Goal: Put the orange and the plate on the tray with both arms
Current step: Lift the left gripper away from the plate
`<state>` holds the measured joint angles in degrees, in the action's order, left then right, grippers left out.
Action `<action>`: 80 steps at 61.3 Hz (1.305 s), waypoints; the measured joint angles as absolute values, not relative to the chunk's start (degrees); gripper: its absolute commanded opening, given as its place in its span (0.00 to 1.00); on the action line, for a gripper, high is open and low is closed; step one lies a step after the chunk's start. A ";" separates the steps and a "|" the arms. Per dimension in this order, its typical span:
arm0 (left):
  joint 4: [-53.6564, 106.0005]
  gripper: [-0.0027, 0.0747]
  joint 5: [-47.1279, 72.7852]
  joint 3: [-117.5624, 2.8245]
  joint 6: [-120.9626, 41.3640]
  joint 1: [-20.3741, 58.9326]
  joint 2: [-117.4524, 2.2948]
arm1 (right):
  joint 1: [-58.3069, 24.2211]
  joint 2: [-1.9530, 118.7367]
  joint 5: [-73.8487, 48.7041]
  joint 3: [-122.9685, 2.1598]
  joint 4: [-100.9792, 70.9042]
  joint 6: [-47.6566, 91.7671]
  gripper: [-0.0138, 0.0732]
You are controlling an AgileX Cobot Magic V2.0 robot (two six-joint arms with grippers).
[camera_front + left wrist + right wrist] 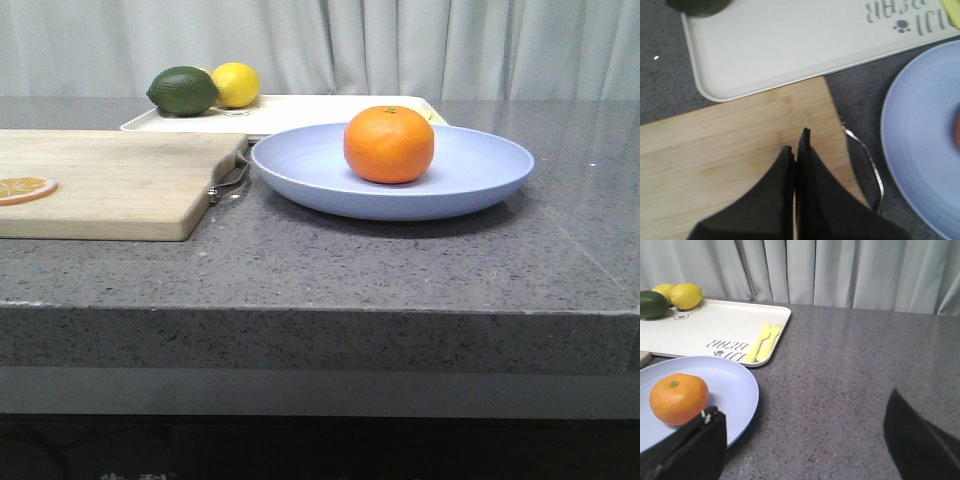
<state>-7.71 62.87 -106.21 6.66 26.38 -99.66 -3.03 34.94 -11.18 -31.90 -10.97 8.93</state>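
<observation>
The orange [389, 143] sits in the middle of the lavender-blue plate [480, 175], which rests on the grey counter in front of the cream tray [300, 110]. Neither gripper shows in the front view. In the left wrist view my left gripper [797, 140] is shut and empty above the wooden board [730, 145], with the tray [790, 45] beyond it and the plate [920, 145] to one side. In the right wrist view my right gripper [805, 440] is open and empty over bare counter beside the plate [735, 385] and orange [679, 398].
A wooden cutting board [110, 180] with a metal handle [228, 180] and an orange slice [24, 187] lies left of the plate. A lime [183, 90] and a lemon [236, 84] sit on the tray's far left. Yellow cutlery [764, 342] lies on the tray.
</observation>
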 measured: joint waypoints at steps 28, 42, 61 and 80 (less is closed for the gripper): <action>-1.36 0.01 50.02 -73.61 6.89 12.47 -77.95 | -3.03 34.94 -11.26 -31.90 -10.97 8.93 0.90; -0.68 0.01 42.61 -55.07 6.89 9.24 -60.51 | -3.03 34.94 -11.26 -31.90 -10.97 8.93 0.90; -0.49 0.01 36.45 -33.38 6.89 9.12 -31.17 | -3.03 34.94 -11.26 -31.90 -10.97 8.93 0.90; -0.49 0.01 33.63 -23.72 6.89 9.12 -6.61 | -3.03 34.94 -11.66 -31.90 -10.97 8.93 0.90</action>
